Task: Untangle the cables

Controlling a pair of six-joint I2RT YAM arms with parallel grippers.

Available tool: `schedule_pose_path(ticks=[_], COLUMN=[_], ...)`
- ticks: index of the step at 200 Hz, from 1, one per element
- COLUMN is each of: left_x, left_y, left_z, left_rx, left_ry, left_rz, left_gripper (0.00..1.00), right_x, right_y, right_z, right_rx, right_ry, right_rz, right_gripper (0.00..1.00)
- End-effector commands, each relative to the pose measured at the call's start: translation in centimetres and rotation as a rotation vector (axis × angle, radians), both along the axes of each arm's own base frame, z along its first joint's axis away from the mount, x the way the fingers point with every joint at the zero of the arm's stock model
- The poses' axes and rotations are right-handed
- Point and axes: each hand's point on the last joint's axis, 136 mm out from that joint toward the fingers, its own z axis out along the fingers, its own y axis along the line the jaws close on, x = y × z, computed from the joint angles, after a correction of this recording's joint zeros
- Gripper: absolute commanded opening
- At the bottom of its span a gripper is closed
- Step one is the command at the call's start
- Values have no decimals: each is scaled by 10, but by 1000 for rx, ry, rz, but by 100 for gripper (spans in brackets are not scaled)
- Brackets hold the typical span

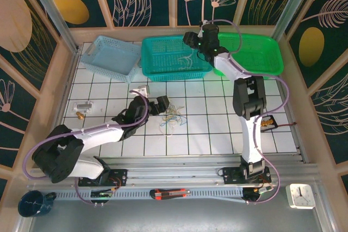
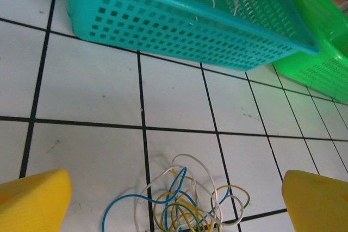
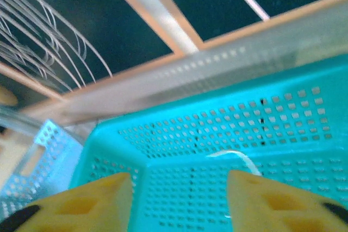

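The cables (image 1: 172,117) lie as a small tangle of blue, yellow, green and whitish wires on the white tiles near the table's middle. In the left wrist view the cables (image 2: 185,199) sit low between the two yellow fingers (image 2: 33,199). My left gripper (image 1: 165,105) hovers just left of the tangle, open, touching none of it. My right gripper (image 1: 192,41) hangs over the teal basket (image 1: 174,71) at the back. Its jaws are apart with nothing between them. A loose whitish wire (image 3: 235,157) lies in that basket beside the right finger (image 3: 283,202), and other whitish wires (image 1: 185,61) rest on its floor.
A light blue basket (image 1: 111,55) stands at the back left and a green basket (image 1: 255,52) at the back right. A white connector (image 1: 141,89), a clear part (image 1: 82,105) and a brass bit (image 1: 80,115) lie on the left tiles. A raised wooden rim borders the table.
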Motion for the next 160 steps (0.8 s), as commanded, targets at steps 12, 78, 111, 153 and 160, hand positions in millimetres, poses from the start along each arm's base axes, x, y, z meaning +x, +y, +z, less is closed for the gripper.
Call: schedule_pose_path(ticks=[12, 78, 111, 153, 160], left_x=[1, -7, -13, -20, -21], left_y=[12, 10, 8, 0, -1], left_z=[12, 14, 16, 6, 2], left_rx=[-23, -12, -10, 41, 56], left_ry=[-29, -8, -8, 33, 47], left_rz=[57, 11, -25, -100, -113], left_gripper=[99, 99, 99, 99, 99], right_x=[-29, -125, -191, -282, -298], right_y=[6, -2, -1, -1, -2], right_z=[68, 85, 25, -54, -67], right_rx=[-2, 42, 28, -62, -73], right_ry=[-111, -94, 32, 219, 254], right_rz=[53, 88, 119, 127, 128], right_gripper=[56, 55, 54, 52, 52])
